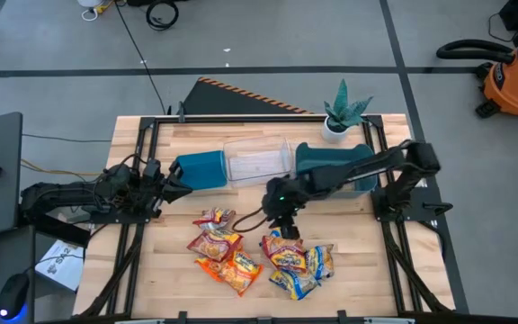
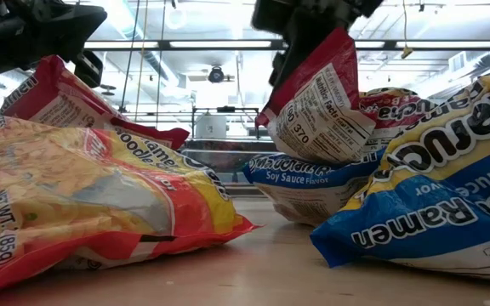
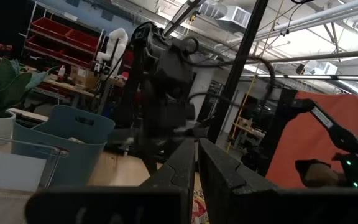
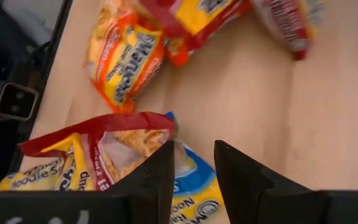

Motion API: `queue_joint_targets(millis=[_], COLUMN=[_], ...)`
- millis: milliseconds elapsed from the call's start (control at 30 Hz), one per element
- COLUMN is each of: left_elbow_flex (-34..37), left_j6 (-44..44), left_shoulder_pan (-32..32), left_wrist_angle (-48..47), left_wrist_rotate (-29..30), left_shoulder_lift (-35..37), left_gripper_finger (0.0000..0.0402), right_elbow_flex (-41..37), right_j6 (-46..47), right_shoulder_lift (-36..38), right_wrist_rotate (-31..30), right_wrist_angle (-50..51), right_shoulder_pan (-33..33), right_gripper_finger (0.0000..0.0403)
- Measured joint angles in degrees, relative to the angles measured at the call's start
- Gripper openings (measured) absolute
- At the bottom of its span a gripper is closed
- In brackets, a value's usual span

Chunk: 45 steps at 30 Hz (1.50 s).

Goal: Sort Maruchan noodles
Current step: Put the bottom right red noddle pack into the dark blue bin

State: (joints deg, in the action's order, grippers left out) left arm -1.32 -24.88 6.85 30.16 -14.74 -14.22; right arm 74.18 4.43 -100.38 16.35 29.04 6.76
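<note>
High view: even, bright overhead light; table [image 1: 349, 279] and grey floor evenly lit, shadows soft and short beneath the arms and packets [image 1: 259, 256]. Slight barrel bend toward the picture's edges.

Low view: strong backlight from ceiling tube lights [image 2: 185, 42]; upper arm parts read as dark silhouettes. Nearest packets fill the foreground, soft at their closest edges; glare streaks on the crinkled plastic. Room behind mildly hazy.

Left wrist view: dim foreground, fingers [image 3: 179, 180] dark and blurred; bright ceiling fixtures glare above; the middle arm smeared by motion blur.

Right wrist view: warm light, whole picture soft, packets [image 4: 126, 62] blurred; fingers [image 4: 160, 180] near-black.
</note>
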Motion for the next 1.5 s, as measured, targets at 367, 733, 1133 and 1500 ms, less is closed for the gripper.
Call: queue_joint_targets(millis=[367, 733, 1133, 1500], left_elbow_flex=[0.0, 0.0, 0.0, 0.0], left_j6=[0.0, 0.0, 0.0, 0.0], left_shoulder_pan=[0.0, 0.0, 0.0, 0.0], left_wrist_angle=[0.0, 0.0, 0.0, 0.0], left_wrist_rotate=[0.0, 0.0, 0.0, 0.0], left_shoulder_lift=[0.0, 0.0, 0.0, 0.0], left_gripper_finger=[0.0027, 0.0027, 0.0027, 0.0027], right_elbow_flex=[9.7, 9.5, 5.5, 4.8], right_j6=[-5.4, -7.6, -5.7, -5.4], right_shoulder_lift=[-9.7, -10.2, -10.2, -10.2], right_wrist_rotate=[6.3, 10.2, 11.5, 13.2], right_wrist_angle=[6.0, 5.9, 0.7, 0.7], right_shoulder_pan=[-0.1, -0.2, -2.6, -2.4], right_gripper_finger=[0.0172, 0.0207, 0.0175, 0.0102])
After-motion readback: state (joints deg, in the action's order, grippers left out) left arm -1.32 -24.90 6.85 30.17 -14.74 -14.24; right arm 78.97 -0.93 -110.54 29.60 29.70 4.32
